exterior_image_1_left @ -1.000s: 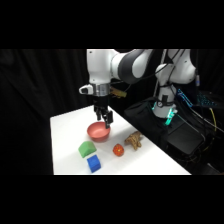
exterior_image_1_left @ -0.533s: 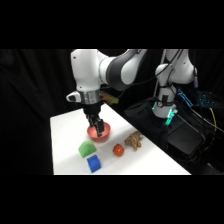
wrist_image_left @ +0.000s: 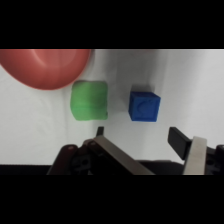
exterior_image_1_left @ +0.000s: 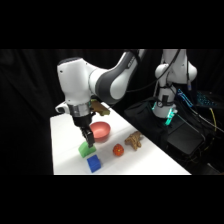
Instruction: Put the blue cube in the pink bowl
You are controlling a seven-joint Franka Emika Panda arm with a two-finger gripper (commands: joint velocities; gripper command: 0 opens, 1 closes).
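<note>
The blue cube rests on the white table near its front edge, just in front of the green block. The pink bowl sits behind them with nothing visible in it. My gripper hangs well above the green block, a little behind the cube. In the wrist view the blue cube lies just ahead of the gap between my fingers, with the green block to its left and the pink bowl at the upper left. The gripper is open and holds nothing.
A small red-orange ball and a brown wooden figure lie to the right of the bowl. Another tan object shows behind the gripper. The arm's base and cables stand at the right beside the table.
The arm has swung from above the bowl toward the table's front left and come down, so the gripper now hangs over the green block and blue cube.
</note>
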